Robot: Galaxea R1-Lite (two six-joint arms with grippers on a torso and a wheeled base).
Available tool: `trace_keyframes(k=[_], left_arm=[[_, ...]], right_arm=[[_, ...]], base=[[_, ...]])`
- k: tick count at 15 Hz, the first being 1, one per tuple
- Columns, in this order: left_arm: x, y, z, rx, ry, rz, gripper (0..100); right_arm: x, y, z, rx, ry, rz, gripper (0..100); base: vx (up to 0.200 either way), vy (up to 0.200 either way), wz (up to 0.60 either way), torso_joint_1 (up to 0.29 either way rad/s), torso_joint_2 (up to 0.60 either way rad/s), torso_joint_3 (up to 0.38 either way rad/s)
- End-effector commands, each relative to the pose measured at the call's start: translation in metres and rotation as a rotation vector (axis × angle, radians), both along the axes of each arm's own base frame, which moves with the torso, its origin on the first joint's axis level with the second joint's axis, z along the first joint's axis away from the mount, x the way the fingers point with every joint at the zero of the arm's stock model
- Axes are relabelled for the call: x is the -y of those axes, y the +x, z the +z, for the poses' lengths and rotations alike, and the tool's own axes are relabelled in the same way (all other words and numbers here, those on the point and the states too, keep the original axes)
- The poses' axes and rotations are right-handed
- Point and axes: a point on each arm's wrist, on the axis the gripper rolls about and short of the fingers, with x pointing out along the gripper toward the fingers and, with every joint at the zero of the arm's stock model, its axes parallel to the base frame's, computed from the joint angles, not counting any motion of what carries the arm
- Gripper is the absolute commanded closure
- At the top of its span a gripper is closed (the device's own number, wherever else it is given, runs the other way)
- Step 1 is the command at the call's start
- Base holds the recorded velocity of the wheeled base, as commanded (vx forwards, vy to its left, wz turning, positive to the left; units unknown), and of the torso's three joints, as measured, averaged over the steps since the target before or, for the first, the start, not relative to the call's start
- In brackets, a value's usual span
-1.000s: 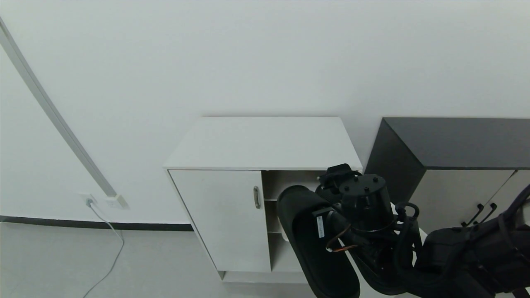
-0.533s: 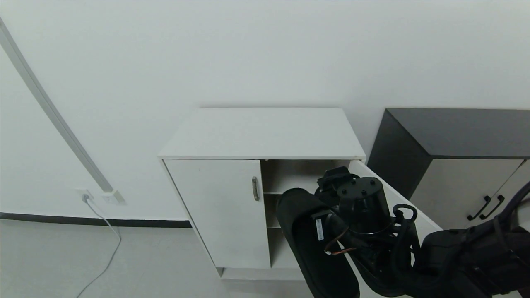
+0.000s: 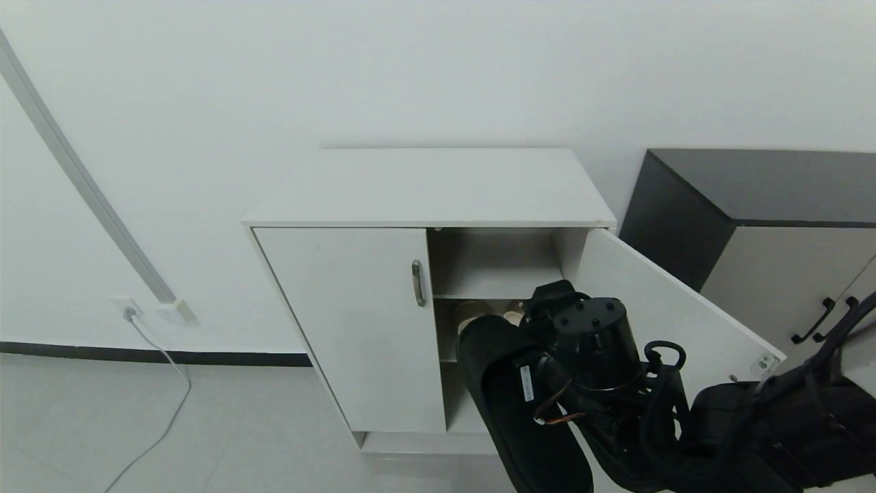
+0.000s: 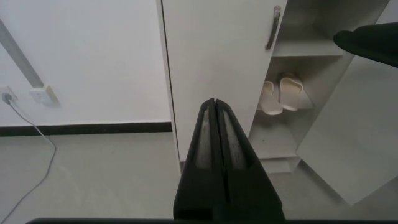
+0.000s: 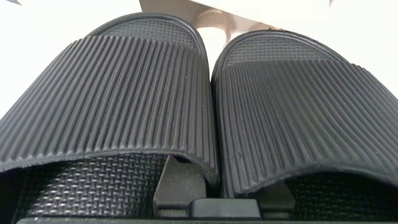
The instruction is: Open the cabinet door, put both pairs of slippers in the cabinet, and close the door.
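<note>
Right claw pinched the black slippers as a pair, held just outside the cabinet. Its right door stood open. Cream slippers sat on the middle shelf inside. Left claw was pressed together, empty.

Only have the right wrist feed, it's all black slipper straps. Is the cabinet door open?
Observer: Yes. The right door is swung wide open, and the left door is shut.
Operator: Is the other pair inside?
Observer: Yes. The white slippers sit side by side on the middle shelf of the cabinet.
Operator: Is the left gripper holding anything?
Observer: No. The left gripper is shut on nothing and points at the cabinet front.
</note>
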Motion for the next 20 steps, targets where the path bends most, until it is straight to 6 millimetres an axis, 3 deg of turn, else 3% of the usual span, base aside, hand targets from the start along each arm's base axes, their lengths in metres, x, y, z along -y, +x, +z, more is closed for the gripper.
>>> trace_keyframes(k=[1,12,20], left_arm=[[0.0,0.0001,0.0,-0.001,0.0,0.001,100],[0.0,0.0001,0.0,-0.001,0.0,0.001,100],[0.0,0.0001,0.0,-0.001,0.0,0.001,100]], right_arm=[[-0.0009,-0.0001,-0.0012,-0.002,-0.002,0.001,100],[-0.0015,-0.0009,-0.0021,-0.004,-0.003,0.004,100],[-0.0012,-0.0005,-0.0021,-0.004,-0.003,0.002,100]], base=[[0.0,0.0,0.0,-0.207,0.53,0.32],[0.0,0.0,0.0,-0.177,0.5,0.319],[0.0,0.0,0.0,-0.094,0.46,0.352]])
